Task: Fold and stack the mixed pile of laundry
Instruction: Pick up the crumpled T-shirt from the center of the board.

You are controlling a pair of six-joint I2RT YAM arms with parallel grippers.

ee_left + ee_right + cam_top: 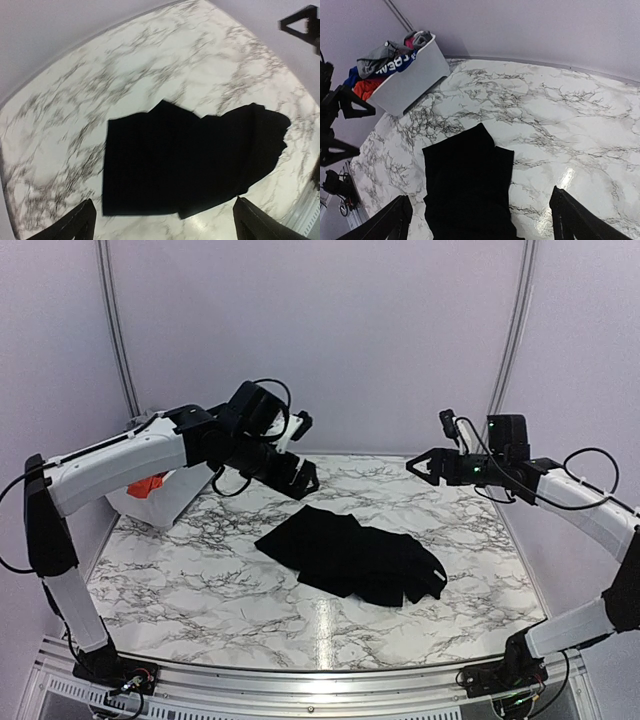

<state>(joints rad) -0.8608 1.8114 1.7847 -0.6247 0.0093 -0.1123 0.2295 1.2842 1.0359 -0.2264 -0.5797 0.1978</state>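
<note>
A large black garment lies partly folded and flat on the marble table, its right end rumpled. It fills the middle of the left wrist view and the lower part of the right wrist view. My left gripper hovers above the garment's far left corner, open and holding nothing. At the far right my right gripper is raised above the table, also open and empty. The rest of the mixed laundry pile, grey, blue, orange-red and pink pieces, sits heaped in the basket.
A white plastic basket stands at the table's far left corner, partly behind my left arm. Pale walls close in the back and sides. The marble table shows bare around the garment.
</note>
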